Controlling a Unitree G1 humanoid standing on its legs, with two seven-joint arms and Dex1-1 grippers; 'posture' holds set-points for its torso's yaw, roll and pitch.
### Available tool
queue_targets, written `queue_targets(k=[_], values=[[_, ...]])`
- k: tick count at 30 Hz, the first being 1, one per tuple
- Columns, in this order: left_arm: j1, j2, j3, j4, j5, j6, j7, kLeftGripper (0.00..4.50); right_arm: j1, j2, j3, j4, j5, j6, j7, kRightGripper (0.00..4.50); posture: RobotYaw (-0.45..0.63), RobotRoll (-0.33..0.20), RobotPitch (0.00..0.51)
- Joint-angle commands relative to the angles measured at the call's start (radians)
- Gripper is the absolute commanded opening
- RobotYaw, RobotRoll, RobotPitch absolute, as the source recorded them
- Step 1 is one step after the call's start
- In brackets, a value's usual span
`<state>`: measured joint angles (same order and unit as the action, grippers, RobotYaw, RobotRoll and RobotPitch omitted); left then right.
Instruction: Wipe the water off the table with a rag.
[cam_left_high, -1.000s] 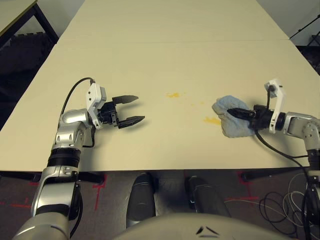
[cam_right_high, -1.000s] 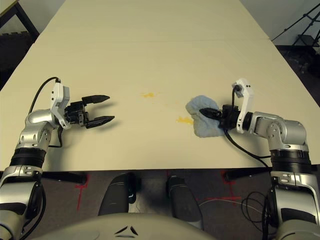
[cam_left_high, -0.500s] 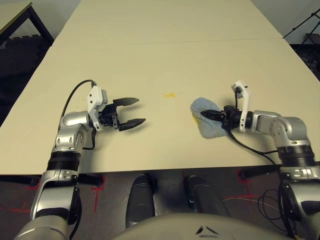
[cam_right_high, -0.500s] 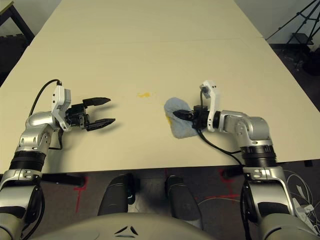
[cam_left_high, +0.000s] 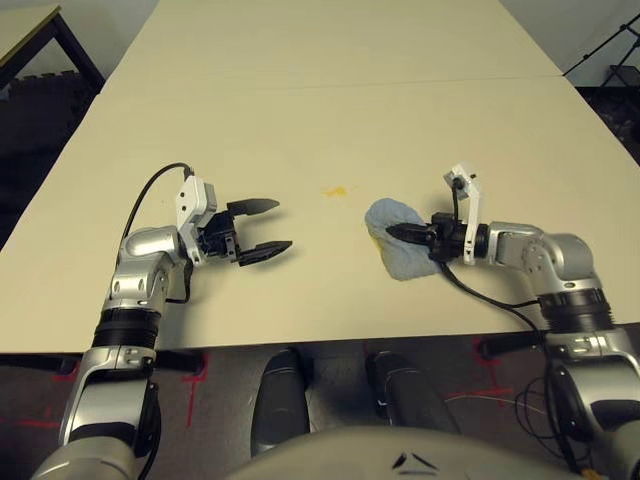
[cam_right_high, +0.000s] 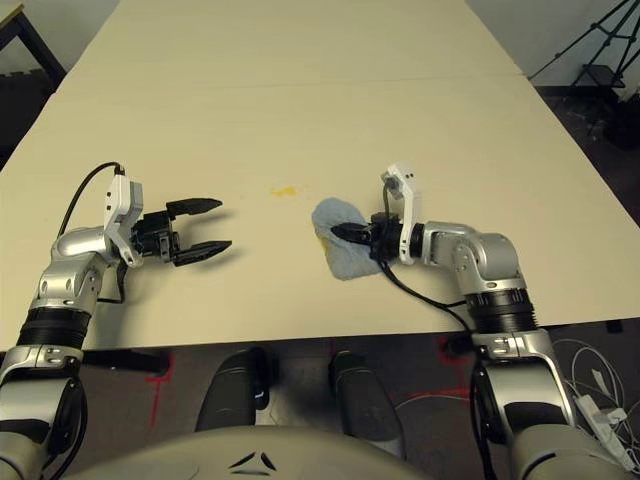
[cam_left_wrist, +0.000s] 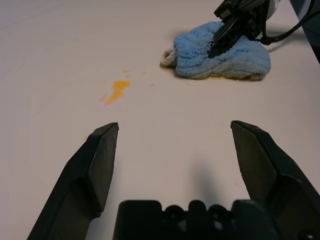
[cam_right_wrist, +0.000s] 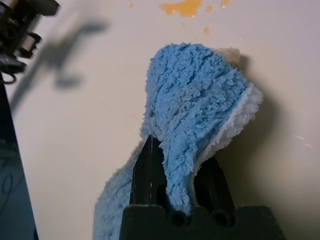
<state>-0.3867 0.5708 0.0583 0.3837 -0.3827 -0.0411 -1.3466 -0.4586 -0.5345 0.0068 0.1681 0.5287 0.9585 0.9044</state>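
Note:
The rag (cam_left_high: 397, 246), a lumpy blue cloth, lies on the pale table (cam_left_high: 320, 120) right of centre. My right gripper (cam_left_high: 394, 231) is shut on a fold of it, and in the right wrist view the rag (cam_right_wrist: 195, 100) bulges up between the black fingers (cam_right_wrist: 149, 170). A small yellow-orange splotch of water (cam_left_high: 335, 190) sits just left of and beyond the rag, also seen as water (cam_left_wrist: 115, 91) from the left wrist. My left gripper (cam_left_high: 280, 225) hovers open over bare table, well left of the splotch, holding nothing.
A thin seam (cam_left_high: 330, 82) crosses the table farther back. A dark-framed smaller table (cam_left_high: 40, 25) stands at the far left, a tripod (cam_right_high: 600, 50) at the far right. The table's front edge (cam_left_high: 320, 335) runs close below both grippers.
My right gripper has dragged the rag leftward across the table, over the yellow splotch that lay beside it. The left arm has stayed put, open.

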Motion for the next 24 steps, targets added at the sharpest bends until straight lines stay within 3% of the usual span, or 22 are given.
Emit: queue_targets(k=[1,7,13,19,24], values=[[-0.009,-0.001,-0.012,0.022,0.01,-0.013,-0.008,4.5,0.033,-0.069,-0.026,0.076,-0.036,-0.003,-0.006,0.12,0.11,0.0,0.159],[-0.024,-0.008,-0.018,0.049,0.013,-0.026,-0.016,4.5,0.008,-0.165,-0.089,0.157,-0.034,-0.053,0.008,0.12,0.08,0.0,0.157],[-0.037,-0.008,-0.021,0.07,0.018,-0.036,-0.022,4.5,-0.071,-0.185,-0.149,0.234,-0.022,-0.096,-0.012,0.12,0.08,0.0,0.16],[-0.048,-0.008,-0.023,0.085,0.022,-0.045,-0.022,4.5,-0.183,-0.091,-0.239,0.279,0.023,-0.133,-0.077,0.12,0.08,0.0,0.16],[-0.048,-0.009,-0.024,0.088,0.025,-0.052,-0.018,4.5,-0.263,0.026,-0.252,0.321,0.025,-0.142,-0.14,0.12,0.08,0.0,0.158]])
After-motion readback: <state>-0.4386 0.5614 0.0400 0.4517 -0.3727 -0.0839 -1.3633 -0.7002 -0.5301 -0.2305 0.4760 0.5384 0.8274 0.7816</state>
